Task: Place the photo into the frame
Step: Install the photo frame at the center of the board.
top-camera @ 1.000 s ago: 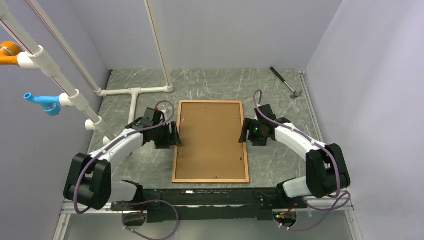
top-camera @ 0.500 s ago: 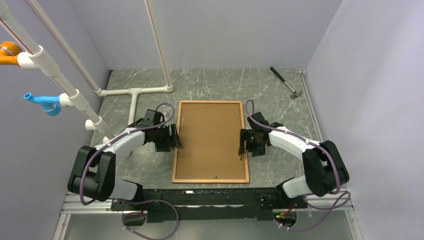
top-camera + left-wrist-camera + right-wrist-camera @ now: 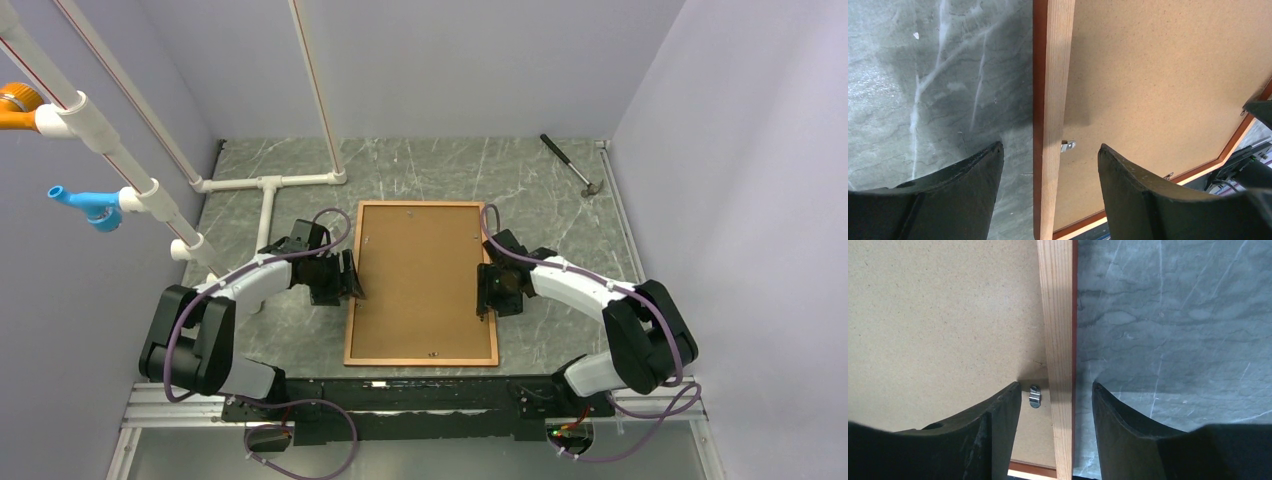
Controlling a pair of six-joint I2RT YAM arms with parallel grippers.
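The frame (image 3: 421, 361) lies flat on the grey marbled counter (image 3: 560, 200), back side up, between the two arms, with its long sides running away from the robot. A brown fibreboard panel (image 3: 420, 280) fills its opening. The left gripper (image 3: 353, 276) hangs over the frame's left rail about halfway along. Its jaws are apart and straddle the rail, one finger over the counter and the other over the panel. In the left wrist view a gap shows on each side of the pale wood, and a small metal tab (image 3: 1067, 146) juts from the rail's inner edge onto the panel, just by the gripper (image 3: 1050, 147). The right gripper (image 3: 484, 290) sits the same way over the right rail, a little nearer the robot. Its jaws are also apart, and in the right wrist view neither finger touches the wood. Another metal tab (image 3: 1034, 396) lies on the panel between the inner finger and the rail. A hammer (image 3: 570, 165) rests at the far right corner, and white pipes (image 3: 265, 185) lie at the far left.
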